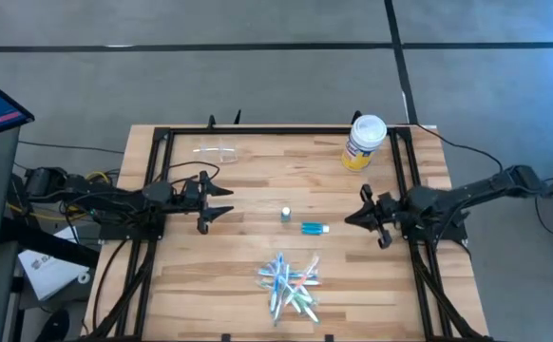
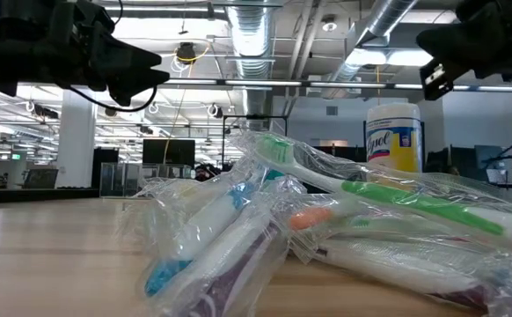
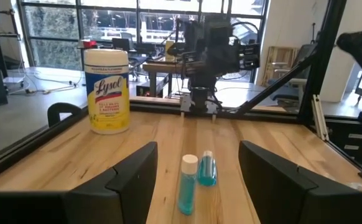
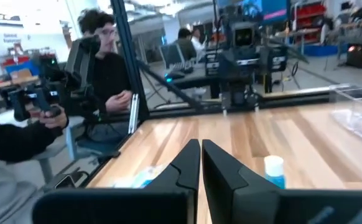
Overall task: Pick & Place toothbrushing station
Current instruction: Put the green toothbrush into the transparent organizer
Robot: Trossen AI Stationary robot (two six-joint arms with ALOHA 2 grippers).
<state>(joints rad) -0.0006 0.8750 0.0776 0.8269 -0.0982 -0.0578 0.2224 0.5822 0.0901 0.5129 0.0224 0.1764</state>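
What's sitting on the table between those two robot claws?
In the high view, a tiny bottle and a small teal-blue tube lie on the table between the left gripper and the right gripper.

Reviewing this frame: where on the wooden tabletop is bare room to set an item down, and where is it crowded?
Bare wood lies between the clear plastic cup and the white-lidded yellow-label jar, and beside the pile of wrapped toothbrushes on both sides. Crowded: the centre strip, where the tiny bottle and teal-blue tube sit between the open left gripper and shut right gripper.
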